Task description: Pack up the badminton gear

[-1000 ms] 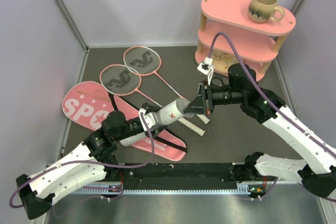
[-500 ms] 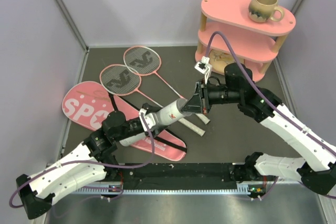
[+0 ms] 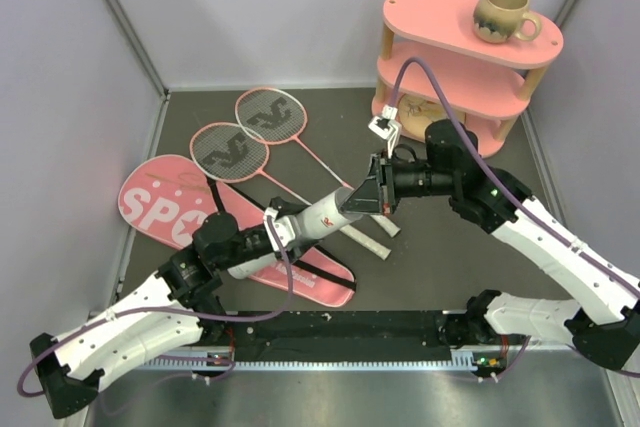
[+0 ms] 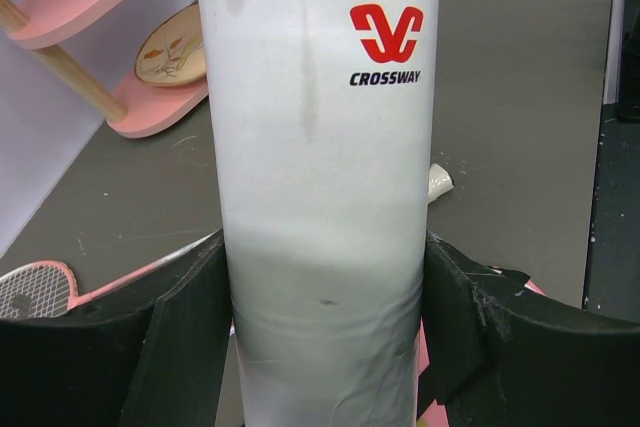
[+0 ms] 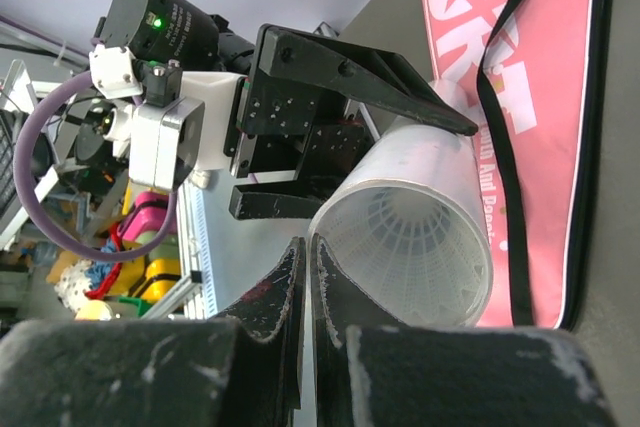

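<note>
My left gripper [image 3: 275, 232] grips the long white tube [image 3: 318, 217] and holds it tilted up off the table, its open mouth toward my right gripper [image 3: 368, 197]. In the left wrist view the tube [image 4: 320, 147] fills the gap between the black fingers [image 4: 190, 327]. My right gripper [image 5: 306, 247] is shut with nothing visible between its fingers, and its tips are beside the tube's rim [image 5: 335, 212]. A white shuttlecock [image 5: 415, 247] sits inside the tube. Two pink rackets [image 3: 228, 147] [image 3: 270, 114] lie at the back left. The pink bag [image 3: 160, 202] lies under my left arm.
The pink three-tier shelf [image 3: 450, 67] stands at the back right with a beige mug [image 3: 503, 13] on top and a plate [image 4: 175, 42] on its lower tier. The rackets' white handles [image 3: 375, 237] lie under the tube. Grey walls close in the left, back and right.
My right gripper has moved a little to the left, closer to the tube's mouth. The left arm and the tube have barely moved.
</note>
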